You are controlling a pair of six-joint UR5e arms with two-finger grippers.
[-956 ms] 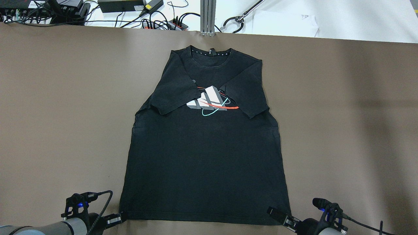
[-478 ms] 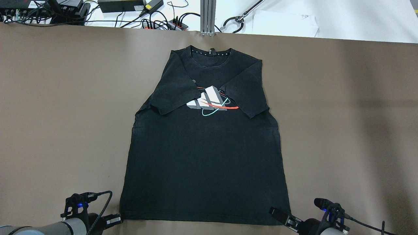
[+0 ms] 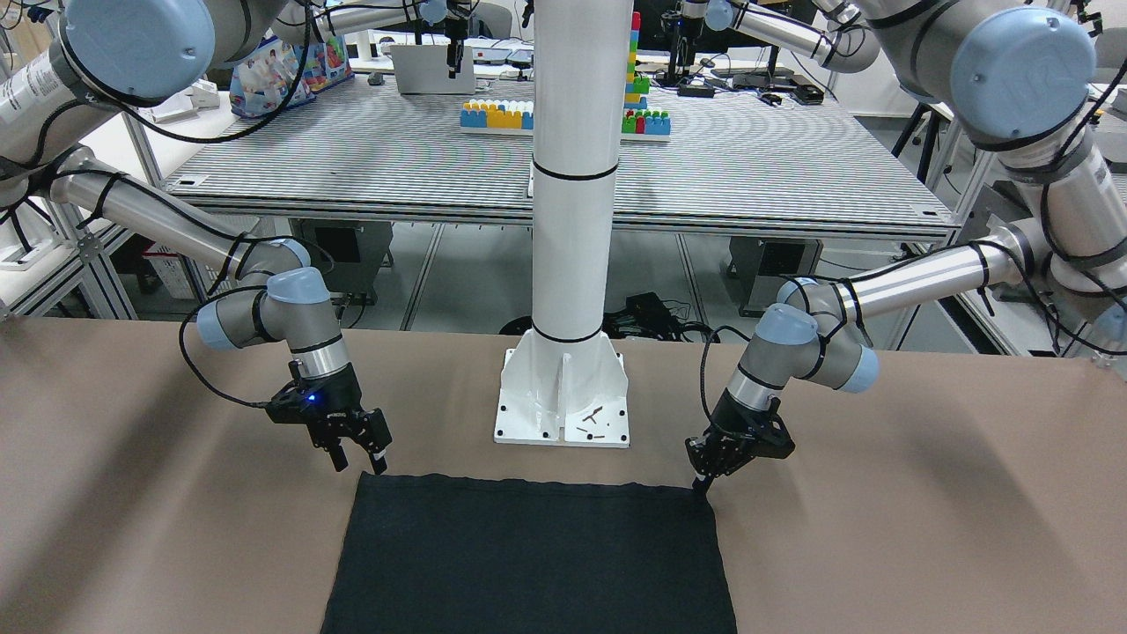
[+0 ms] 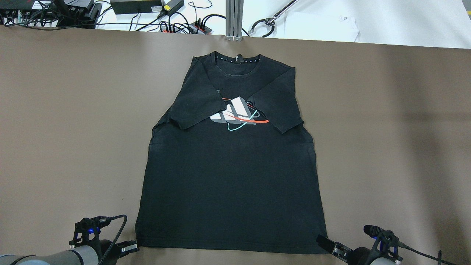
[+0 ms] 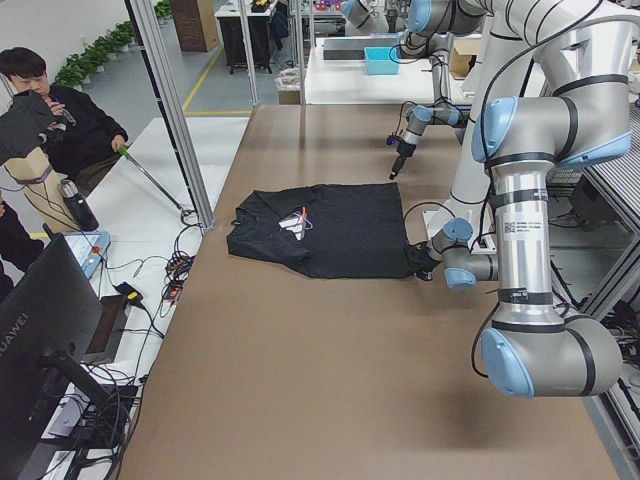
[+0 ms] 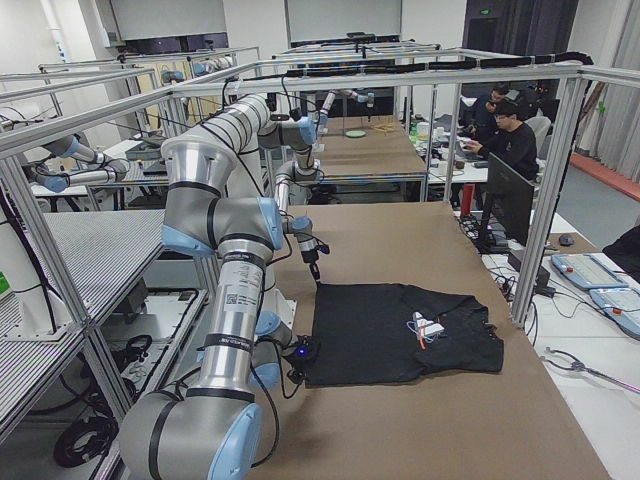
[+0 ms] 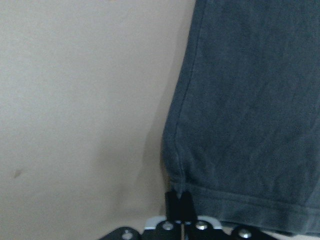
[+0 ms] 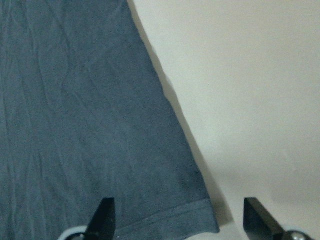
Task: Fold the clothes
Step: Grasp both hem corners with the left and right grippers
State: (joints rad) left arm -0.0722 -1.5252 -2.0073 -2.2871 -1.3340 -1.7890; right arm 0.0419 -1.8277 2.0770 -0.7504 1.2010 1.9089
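Note:
The clothes are a black T-shirt (image 4: 232,176) with a white, red and teal chest print, lying flat with both sleeves folded inward and its hem toward me. Its hem shows in the front-facing view (image 3: 528,546). My left gripper (image 4: 133,246) is at the hem's left corner. In the left wrist view its fingertips (image 7: 180,202) are closed together on that corner's edge (image 7: 175,182). My right gripper (image 4: 327,243) is open just outside the hem's right corner. In the right wrist view that corner (image 8: 200,220) lies between its spread fingers (image 8: 102,217).
The white post base (image 3: 563,401) stands behind the hem. An aluminium post (image 4: 234,18), cables and power strips (image 4: 184,25) and a paper sheet (image 4: 320,25) lie past the far table edge. An operator (image 5: 50,120) sits beyond the far end.
My right gripper has moved right, off the hem's right corner. My left gripper has hardly moved. The shirt lies as before.

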